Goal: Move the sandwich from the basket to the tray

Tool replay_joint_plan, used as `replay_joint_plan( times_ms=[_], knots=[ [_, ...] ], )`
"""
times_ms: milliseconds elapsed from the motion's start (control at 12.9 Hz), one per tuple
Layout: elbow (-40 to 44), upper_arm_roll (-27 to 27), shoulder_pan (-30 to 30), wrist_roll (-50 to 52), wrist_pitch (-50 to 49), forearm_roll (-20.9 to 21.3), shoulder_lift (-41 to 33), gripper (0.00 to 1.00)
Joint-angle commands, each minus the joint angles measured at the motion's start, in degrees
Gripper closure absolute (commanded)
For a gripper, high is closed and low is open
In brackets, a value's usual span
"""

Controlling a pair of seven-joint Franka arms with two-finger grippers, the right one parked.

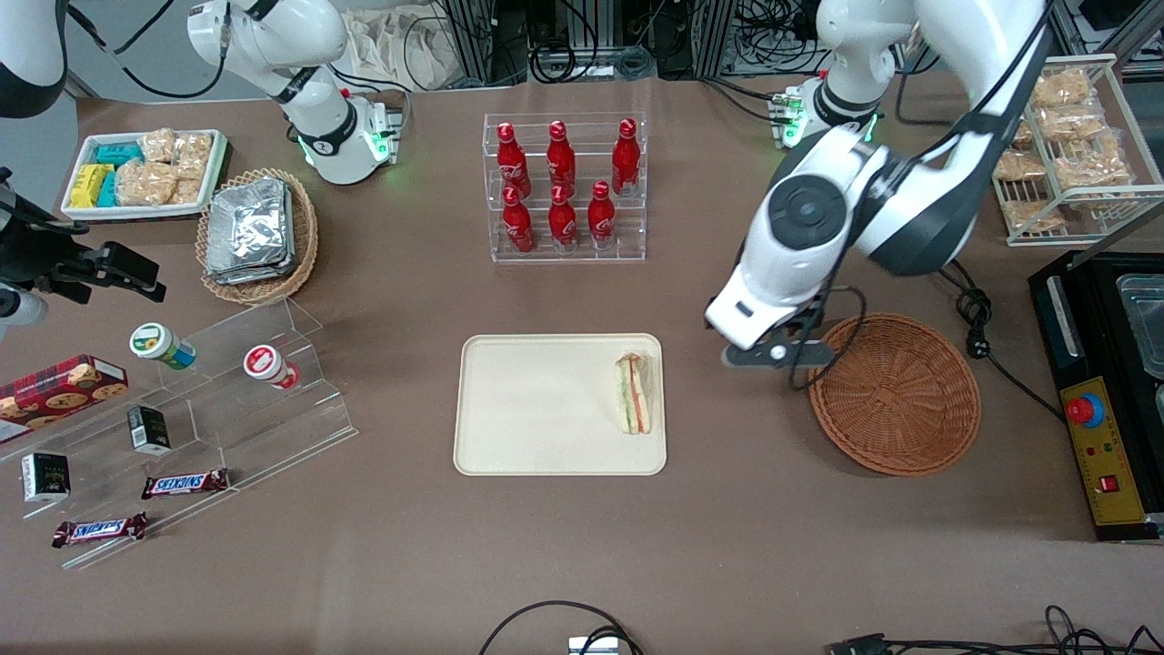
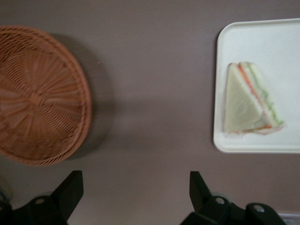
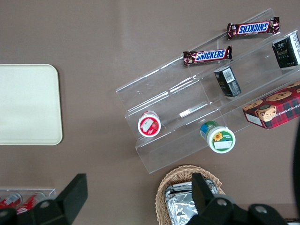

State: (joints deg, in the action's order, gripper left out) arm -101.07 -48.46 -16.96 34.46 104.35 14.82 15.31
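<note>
My claw over bare table, between basket and tray, fingers spread and empty.

My gripper [image 2: 133, 197] hung above the brown table [image 1: 727, 564] with its two black fingers [image 2: 70, 190] wide apart and nothing between them. To one side stood the round reddish-brown wicker basket [image 2: 40, 96], holding nothing that I could see. To the other lay the cream tray [image 1: 536, 405], and on it, near the edge closest to my claw, rested the sandwich [image 2: 251, 101]: a triangular wedge of white bread, flat on one face, showing orange-red and green filling layers along its cut side.
</note>
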Motion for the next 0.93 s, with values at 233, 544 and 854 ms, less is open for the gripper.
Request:
replay_joint_plan(
  times_ms=[233, 544, 854],
  knots=[
    [9.65, -1.2, -16.76, -4.66, -12.31, -4.27, -3.19, 0.0],
    [12.91, -1.28, -19.95, -3.61, -15.67, -3.13, -3.88, 0.0],
    [15.82, -1.28, -21.01, -2.02, -19.7, -4.09, -4.15, 0.0]
  ],
)
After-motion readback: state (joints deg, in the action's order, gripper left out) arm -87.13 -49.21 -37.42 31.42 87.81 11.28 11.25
